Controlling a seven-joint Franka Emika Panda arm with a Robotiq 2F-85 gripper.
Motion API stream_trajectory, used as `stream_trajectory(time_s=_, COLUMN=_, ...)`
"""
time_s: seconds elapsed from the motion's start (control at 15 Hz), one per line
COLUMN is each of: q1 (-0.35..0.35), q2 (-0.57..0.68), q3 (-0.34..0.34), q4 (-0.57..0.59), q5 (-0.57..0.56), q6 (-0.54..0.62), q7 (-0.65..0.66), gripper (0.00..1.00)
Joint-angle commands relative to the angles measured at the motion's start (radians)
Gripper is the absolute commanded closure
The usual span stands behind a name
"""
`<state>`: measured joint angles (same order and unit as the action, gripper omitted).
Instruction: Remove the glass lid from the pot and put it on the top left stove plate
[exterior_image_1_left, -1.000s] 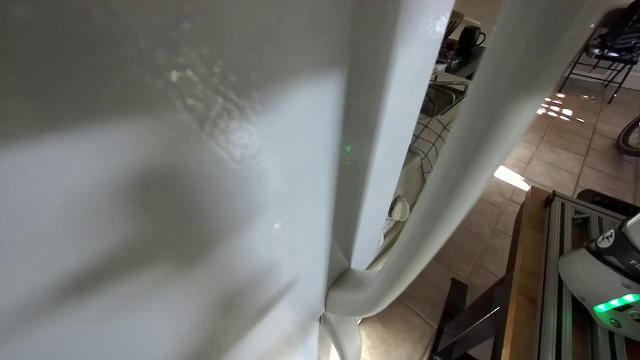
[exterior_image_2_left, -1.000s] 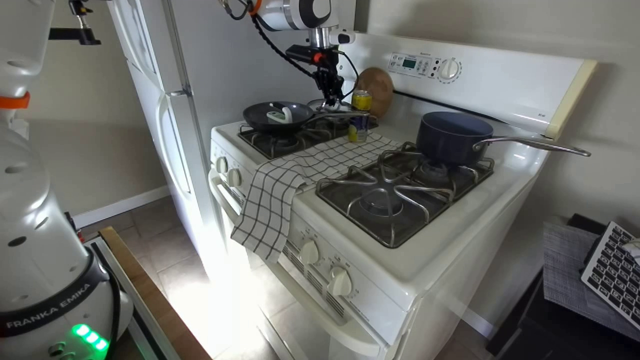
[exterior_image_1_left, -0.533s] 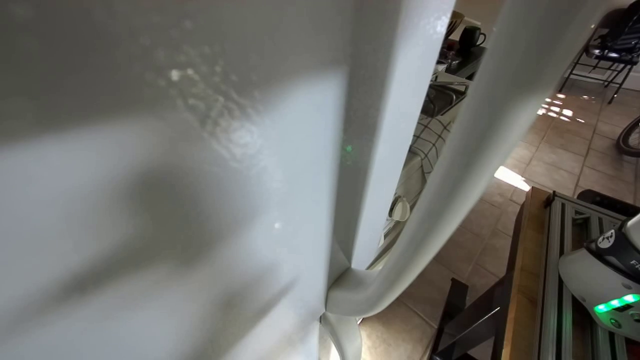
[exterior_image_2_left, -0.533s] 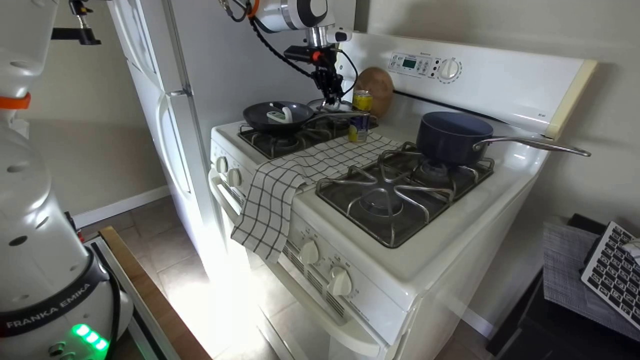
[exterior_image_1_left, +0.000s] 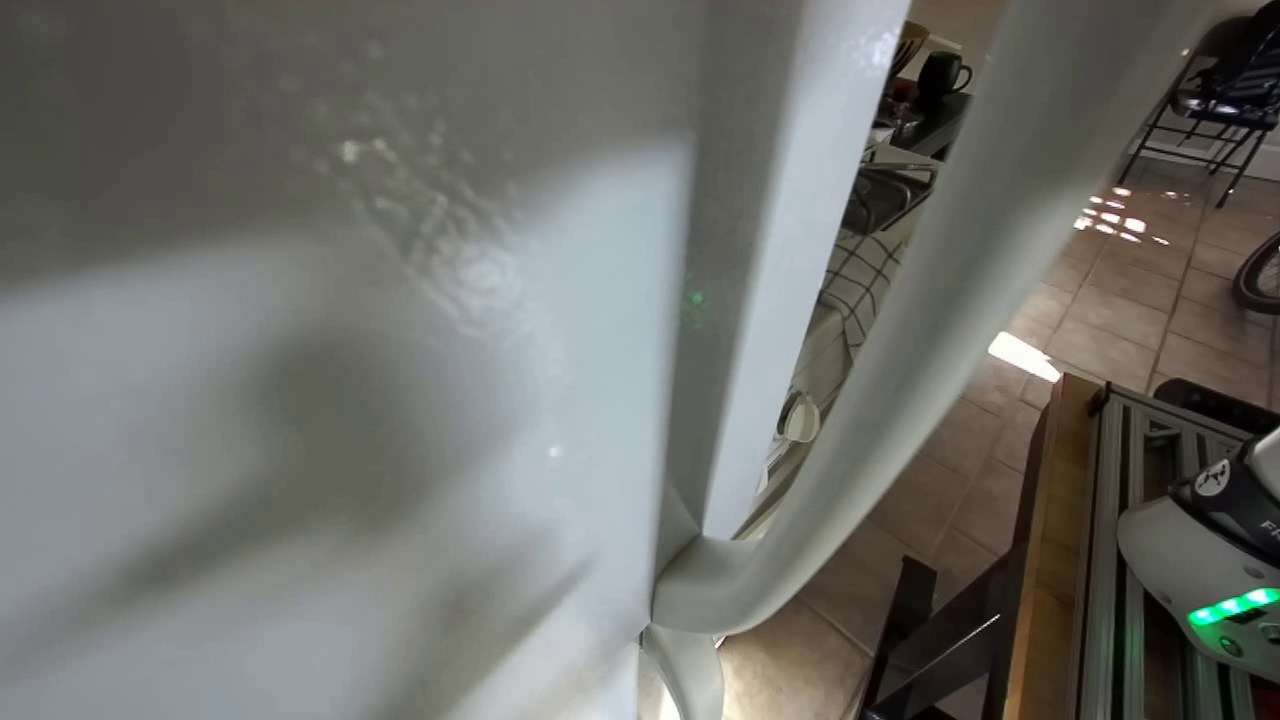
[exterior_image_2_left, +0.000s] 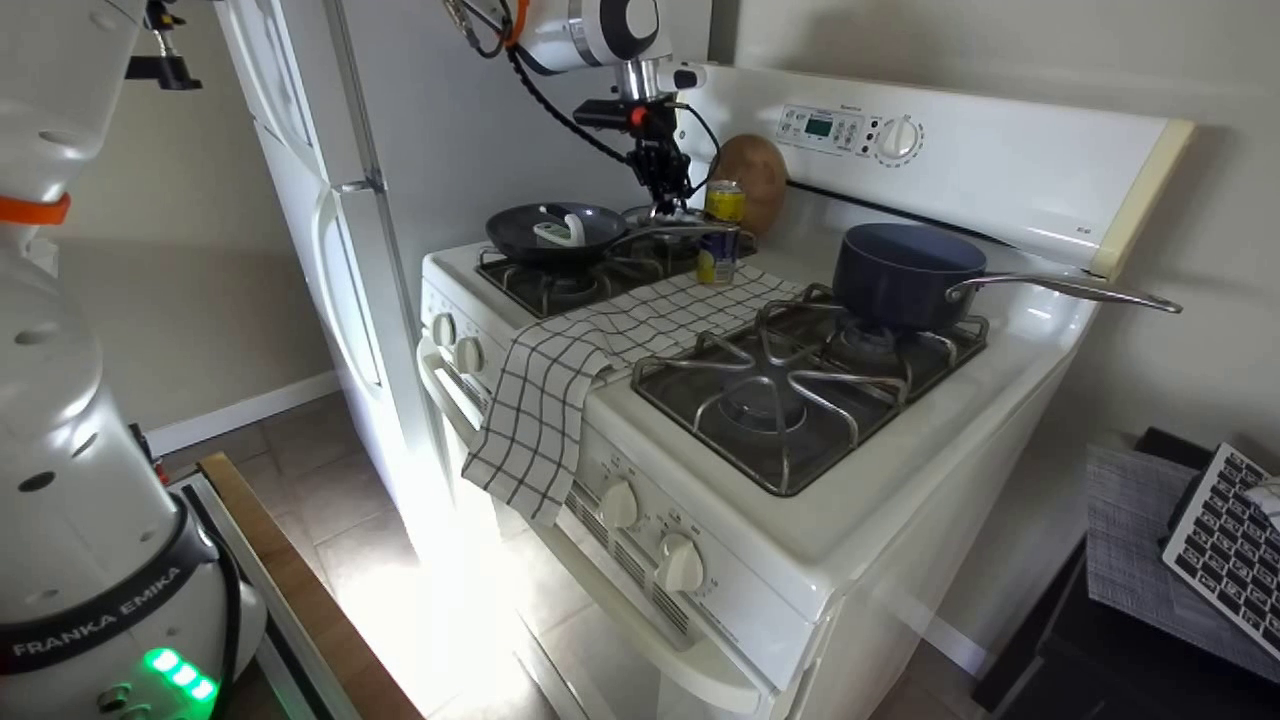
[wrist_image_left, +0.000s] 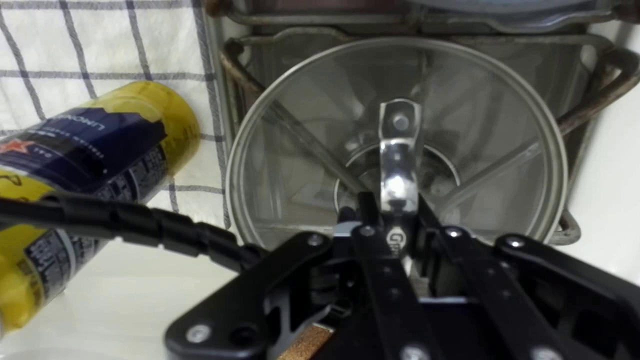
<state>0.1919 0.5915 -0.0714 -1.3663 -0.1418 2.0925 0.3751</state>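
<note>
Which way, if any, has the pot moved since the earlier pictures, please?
No: relative to the panel, the pot stands where it did, in an exterior view.

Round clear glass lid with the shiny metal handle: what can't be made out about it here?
- Wrist view: near rim of the glass lid, hidden behind the black tool.
- Wrist view: whether the tool is clamped on the metal handle; contact too dark.
- In an exterior view: whether the lid sits flat; too small, beyond the round black frying pan.
- In an exterior view: the lid itself, blocked by the white refrigerator door.
</note>
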Motion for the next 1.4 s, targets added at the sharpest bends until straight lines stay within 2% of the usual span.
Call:
stream_trajectory(time_s=0.0, q1=0.003, q2=0.033, q3=-0.001, q4=0.063, q5=-0.024, q6=-0.042, q7=0.011, gripper=0.95)
stream_trajectory(time_s=0.2, q1=-0.003, q2=0.054, q3=0.004, q4=0.097, q5=-0.012, q6=-0.068, q7=0.001, gripper=0.95)
stream_trajectory(time_s=0.27, q1=-0.002, q2=0.06, q3=0.003, q4=0.105, q5=-0.015, q6=-0.076, q7=0.0, gripper=0.57)
stream_trajectory(time_s=0.33, q1=-0.003, q2=0.065, q3=0.004, q4=0.114, q5=-0.013, q6=-0.086, q7=-0.002, gripper=0.56)
stream_trajectory(time_s=0.6, q1=-0.006, q2=0.071, q3=0.003, q4=0.146, q5=-0.01, q6=-0.114, q7=0.0, gripper=0.28)
stream_trajectory(time_s=0.87, q1=-0.038, q2=-0.001, q3=0.01, q4=0.143, q5=0.018, q6=-0.122, q7=-0.024, gripper=0.01)
stream_trajectory(time_s=1.13, q1=-0.124, q2=-0.143, q3=0.04, q4=0.084, q5=0.12, q6=-0.051, q7=-0.107, gripper=0.0)
stream_trajectory(time_s=1.33, q1=-0.175, q2=-0.241, q3=0.019, q4=0.047, q5=0.198, q6=-0.006, q7=-0.143, gripper=0.0)
